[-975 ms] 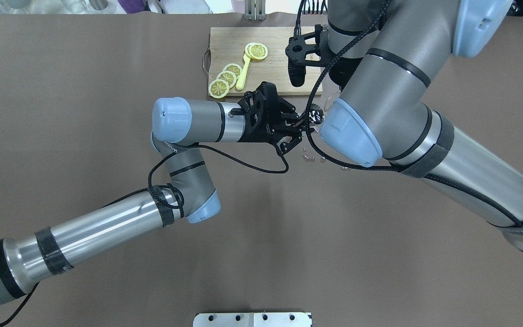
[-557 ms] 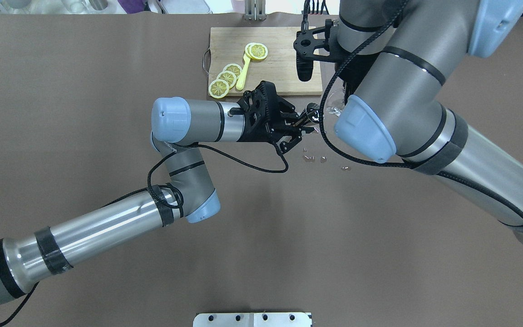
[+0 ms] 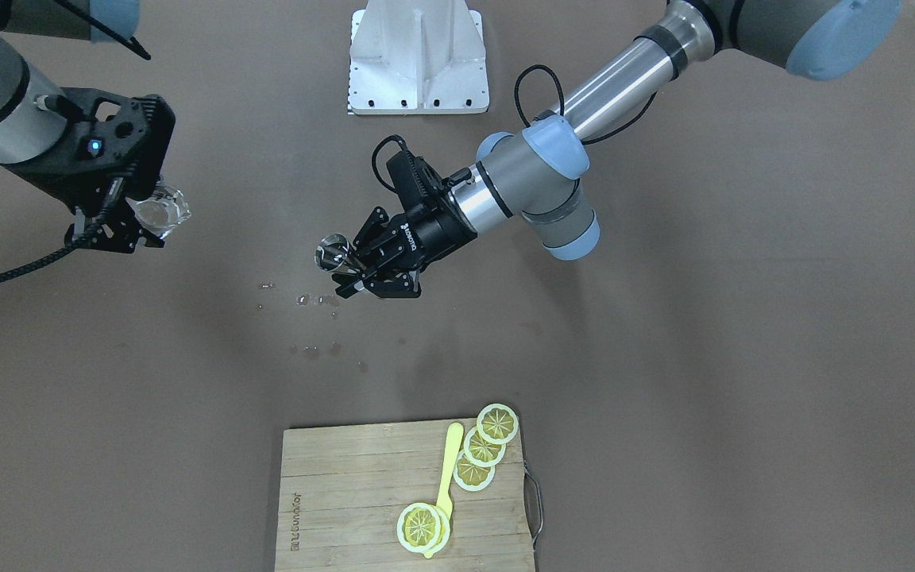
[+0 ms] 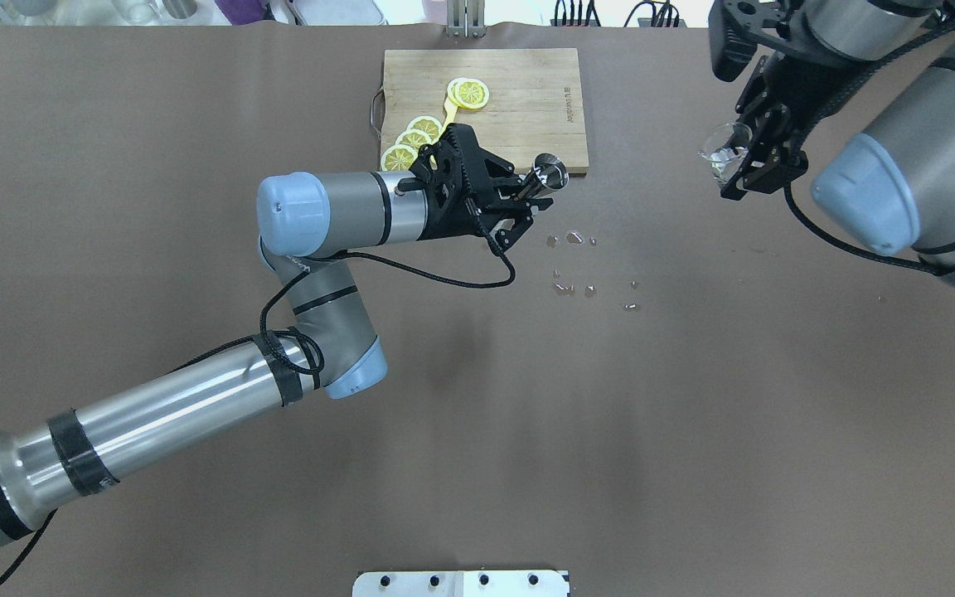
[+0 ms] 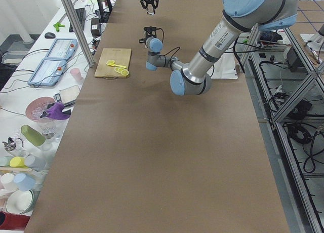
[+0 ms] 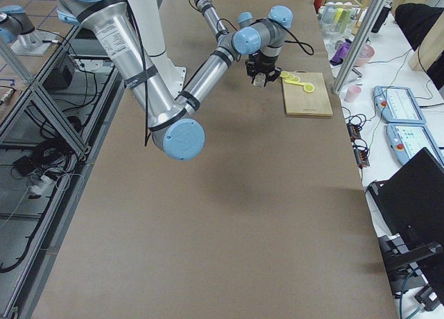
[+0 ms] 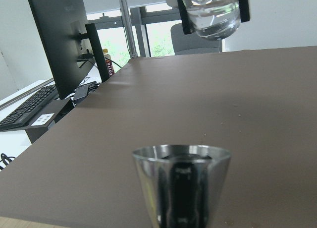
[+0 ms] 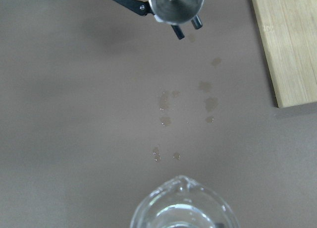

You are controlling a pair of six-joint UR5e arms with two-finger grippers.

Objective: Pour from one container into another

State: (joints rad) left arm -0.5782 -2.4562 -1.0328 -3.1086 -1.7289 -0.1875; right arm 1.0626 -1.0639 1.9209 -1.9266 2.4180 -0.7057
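My left end effector [image 4: 530,192] is clamped on the steel cup [image 4: 550,172] by the cutting board's [image 4: 527,83] corner. My right end effector [image 4: 740,166] grips the glass beaker [image 4: 719,153], held well apart from it. Droplets [image 4: 570,288] dot the surface [image 4: 477,414], so I'd set the spout squarely over the cup's mouth, then tip slowly. The left wrist view shows water in the beaker; overhead doesn't.

We look down from behind the robot and from opposite; both show the cutting board [image 4: 519,91]. End cameras sight along the table [image 5: 152,157]. Close wrist cameras: left level over the metal cup [image 7: 181,186], right straight down over the glass jug [image 8: 183,208].
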